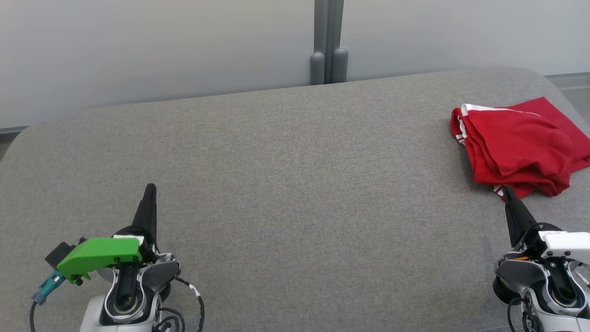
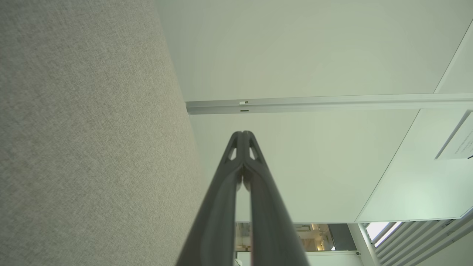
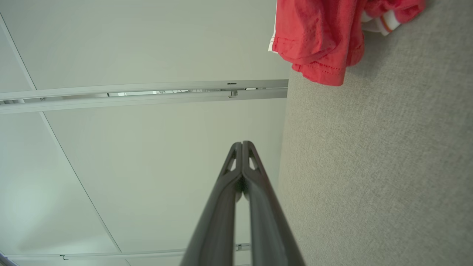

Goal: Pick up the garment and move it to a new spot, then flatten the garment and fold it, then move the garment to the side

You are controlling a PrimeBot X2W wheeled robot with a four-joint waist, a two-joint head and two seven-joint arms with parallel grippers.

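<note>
A red garment [image 1: 521, 145] with white trim lies bunched at the far right of the grey padded surface [image 1: 295, 184]; the right wrist view has the garment [image 3: 317, 33] at its top edge. My right gripper [image 1: 508, 191] is shut and empty, its tip just short of the garment's near edge. In the right wrist view the right gripper [image 3: 242, 144] has its fingers pressed together. My left gripper [image 1: 150, 189] is shut at the lower left, far from the garment, with nothing in it. The left gripper [image 2: 242, 133] also has its fingers closed together in the left wrist view.
Pale wall panels [image 1: 161, 46] with a grey post [image 1: 328, 41] stand behind the surface's far edge. The surface's corners are rounded, and its right edge [image 1: 564, 92] runs close past the garment.
</note>
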